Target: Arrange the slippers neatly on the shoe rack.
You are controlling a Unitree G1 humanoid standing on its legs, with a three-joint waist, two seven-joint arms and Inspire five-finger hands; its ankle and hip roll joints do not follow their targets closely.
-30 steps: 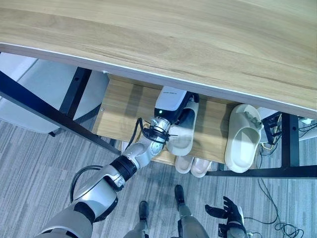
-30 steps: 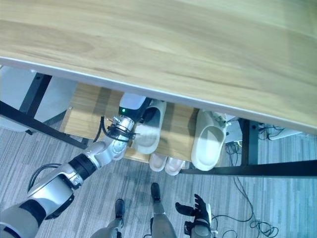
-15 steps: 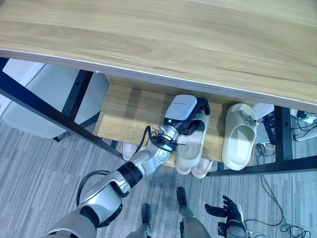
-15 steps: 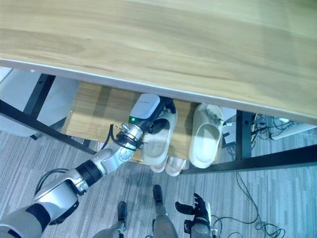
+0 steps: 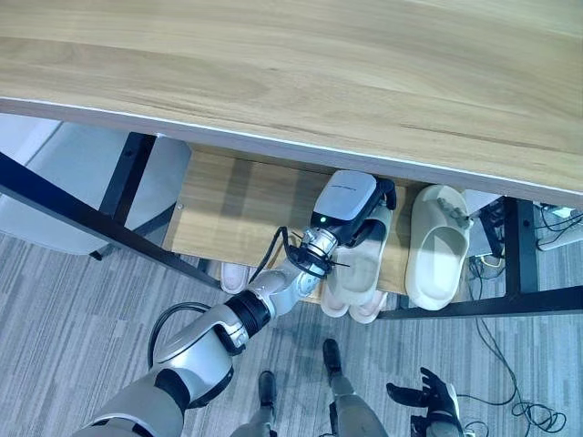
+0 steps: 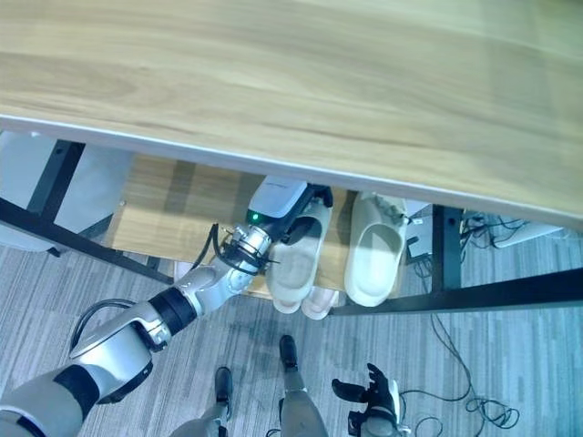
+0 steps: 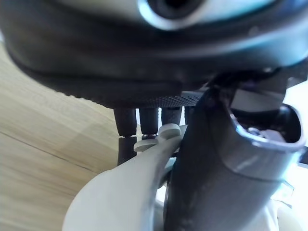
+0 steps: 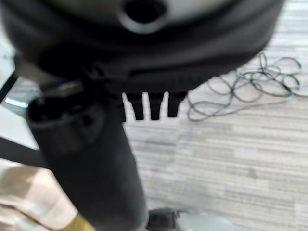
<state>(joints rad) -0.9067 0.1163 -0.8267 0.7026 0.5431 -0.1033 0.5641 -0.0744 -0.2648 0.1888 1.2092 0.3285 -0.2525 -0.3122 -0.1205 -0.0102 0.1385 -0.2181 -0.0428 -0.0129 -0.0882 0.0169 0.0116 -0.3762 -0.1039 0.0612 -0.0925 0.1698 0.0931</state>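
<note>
wooden tabletop (image 5: 301, 64), grey striped carpet (image 5: 73, 309)

Both eye views look steeply down from above the rack (image 5: 228, 196), sharing its shelf and the floor below it. The left wrist view sits very close over the shelf; the right wrist view faces floor beside the rack.

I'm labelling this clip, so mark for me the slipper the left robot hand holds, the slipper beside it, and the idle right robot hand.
held slipper (image 5: 363, 270), left eye view, its insole.
second slipper (image 5: 437, 259), left eye view, its footbed.
right robot hand (image 5: 432, 401), left eye view, its palm.
left robot hand (image 5: 380, 195), left eye view, its dark fingers.
</note>
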